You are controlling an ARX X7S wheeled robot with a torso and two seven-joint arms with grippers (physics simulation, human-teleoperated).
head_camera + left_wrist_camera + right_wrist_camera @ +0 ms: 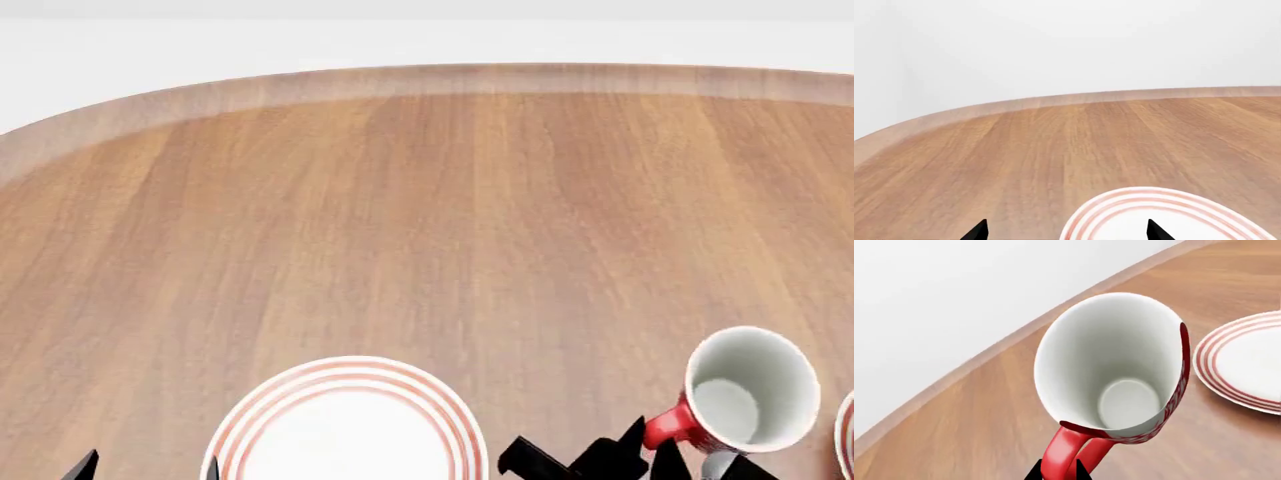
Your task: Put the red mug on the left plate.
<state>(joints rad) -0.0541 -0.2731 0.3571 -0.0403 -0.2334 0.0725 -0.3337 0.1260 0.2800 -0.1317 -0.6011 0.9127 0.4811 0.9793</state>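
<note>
The red mug [747, 392], white inside with a red loop handle, is at the front right, to the right of the left plate and apart from it. It is tilted with its mouth towards the head camera. My right gripper [650, 450] is shut on its handle; the right wrist view shows the mug [1121, 375] with my right gripper [1057, 474] pinching the handle. The left plate [347, 425], white with red rings, lies at the front centre-left. My left gripper [147, 467] is open and empty at the plate's left rim; in the left wrist view my left gripper [1067, 232] straddles the plate's rim [1134, 197].
A second ringed plate [846, 432] shows at the right edge, close beside the mug; it also shows in the right wrist view [1247, 365]. The wooden table [427, 220] stretches far ahead to a rounded back edge against a white wall.
</note>
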